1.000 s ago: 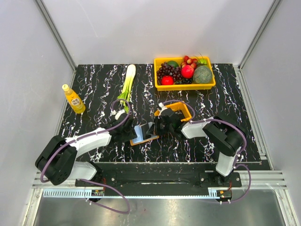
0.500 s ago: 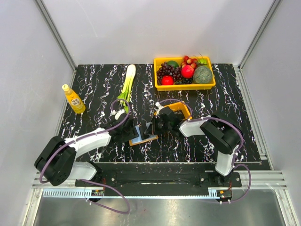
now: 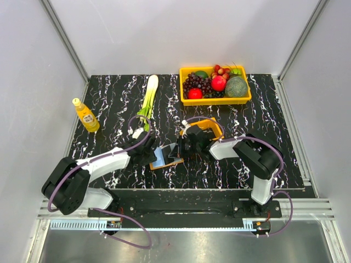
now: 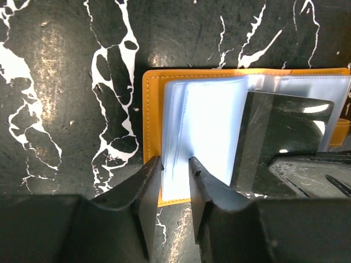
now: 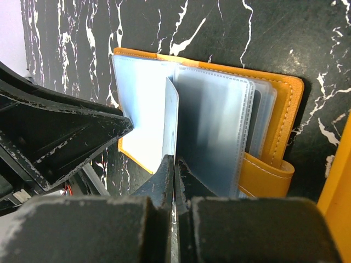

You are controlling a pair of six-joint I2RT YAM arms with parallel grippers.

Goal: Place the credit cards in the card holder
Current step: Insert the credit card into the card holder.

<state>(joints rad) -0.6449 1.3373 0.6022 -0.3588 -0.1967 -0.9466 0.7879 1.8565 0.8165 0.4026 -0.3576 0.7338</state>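
Observation:
The orange card holder [image 3: 164,164] lies open on the black marbled table between my two grippers, its clear pale-blue sleeves fanned up. In the left wrist view my left gripper [image 4: 174,160] closes on the near edge of the sleeve stack, beside the orange cover [image 4: 152,109]. In the right wrist view my right gripper [image 5: 174,159] is shut on a thin black credit card [image 5: 171,115]. The card stands on edge among the sleeves of the holder [image 5: 285,109]. No other cards are in view.
A small orange raised-wall tray [image 3: 211,126] sits just behind the right gripper. A yellow fruit basket [image 3: 215,99] stands at the back. A leek [image 3: 148,96] and a yellow bottle [image 3: 86,115] are on the left. The left gripper's body [image 5: 55,137] is close to the card.
My right gripper has edged left toward the holder with the card. The left gripper has stayed on the sleeves.

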